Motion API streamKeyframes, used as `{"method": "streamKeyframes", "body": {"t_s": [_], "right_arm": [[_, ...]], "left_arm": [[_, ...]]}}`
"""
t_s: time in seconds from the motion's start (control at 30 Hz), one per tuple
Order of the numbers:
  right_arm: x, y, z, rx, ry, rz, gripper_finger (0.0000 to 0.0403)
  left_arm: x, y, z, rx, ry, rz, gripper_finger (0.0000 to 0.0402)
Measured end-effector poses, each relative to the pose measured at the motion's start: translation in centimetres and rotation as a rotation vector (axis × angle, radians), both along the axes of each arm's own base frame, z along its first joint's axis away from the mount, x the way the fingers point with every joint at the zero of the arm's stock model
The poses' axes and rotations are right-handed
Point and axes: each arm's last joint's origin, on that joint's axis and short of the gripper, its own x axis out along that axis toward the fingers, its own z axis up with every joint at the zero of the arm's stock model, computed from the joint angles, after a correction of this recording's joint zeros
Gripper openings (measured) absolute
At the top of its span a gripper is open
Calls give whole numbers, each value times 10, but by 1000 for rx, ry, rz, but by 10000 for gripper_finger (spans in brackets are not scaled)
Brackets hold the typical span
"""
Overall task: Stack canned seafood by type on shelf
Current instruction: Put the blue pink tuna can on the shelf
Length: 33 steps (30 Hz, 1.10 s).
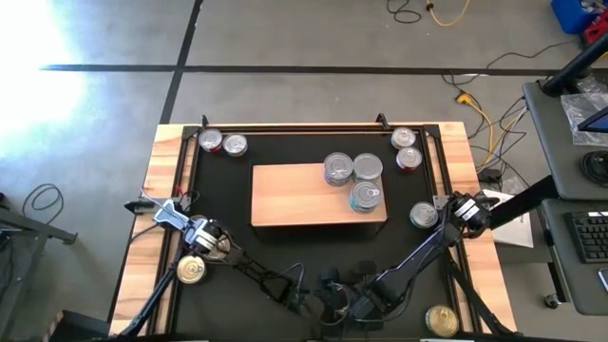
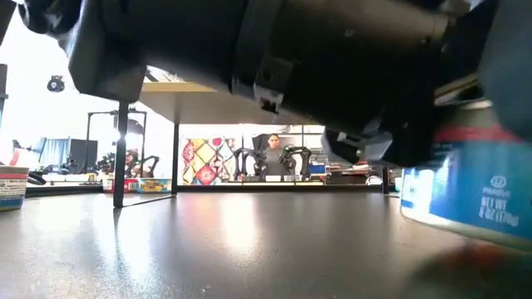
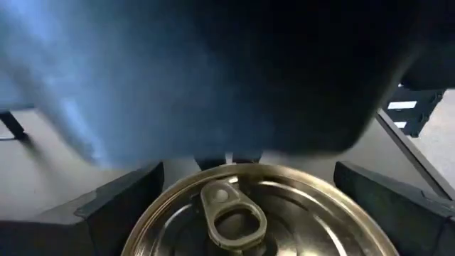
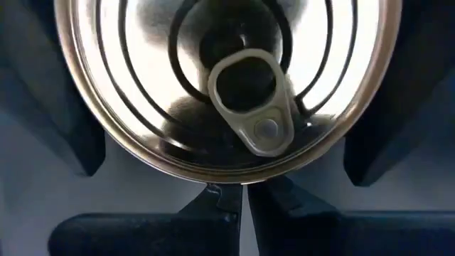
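While its fingers (image 4: 71, 142) are standing apart, the right claw (image 1: 439, 214) is hovering just above a silver-lidded tin at the front middle of the black mat (image 1: 313, 242). The lid is showing raised rings and a pale pull-tab. In the low view the same tin (image 2: 474, 191) is showing a blue label with white weight print, under the dark bulk of the arm.

The left claw (image 3: 245, 203) is hanging released, fingers wide apart, over a gold-lidded tin (image 1: 192, 271) that is sitting at the front middle of the mat, between the two claws. Its gold pull-tab is lying flat on the ringed lid.

Between the two arms the shelf, a pale wooden board, is lying flat in the middle of the mat. Three silver tins are sitting at its right end: two side by side at the back (image 1: 338, 169) (image 1: 368, 167), touching, and one in front of them (image 1: 365, 197) with a bluish top.

At the surface's back left corner, two tins are standing together, one red-labelled (image 1: 210, 141) and one silver (image 1: 235, 144). At the back right corner, another silver tin (image 1: 403, 139) is sitting just behind a red-labelled one (image 1: 408, 158). A second gold-lidded tin (image 1: 441, 319) is lying near the front right corner.
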Motion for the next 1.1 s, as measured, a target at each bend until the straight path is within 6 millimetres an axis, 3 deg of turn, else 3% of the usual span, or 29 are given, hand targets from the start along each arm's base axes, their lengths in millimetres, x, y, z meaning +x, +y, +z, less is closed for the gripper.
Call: {"method": "streamKeyframes", "body": {"t_s": [0.33,0.57,0.77,0.9,1.1], "right_arm": [[-6,0,6,-25,14,-82,13],[-22,-3,36,-3,23,-115,13],[-49,-13,81,-21,-27,-173,13],[-59,-20,112,-29,-205,-230,13],[-55,-24,155,-73,-511,-218,13]], "left_arm": [[-7,-4,11,5,119,51,387],[-19,-1,32,69,240,63,379],[-43,3,78,180,313,116,379],[-58,12,106,218,326,133,379],[-80,33,152,178,272,240,379]]}}
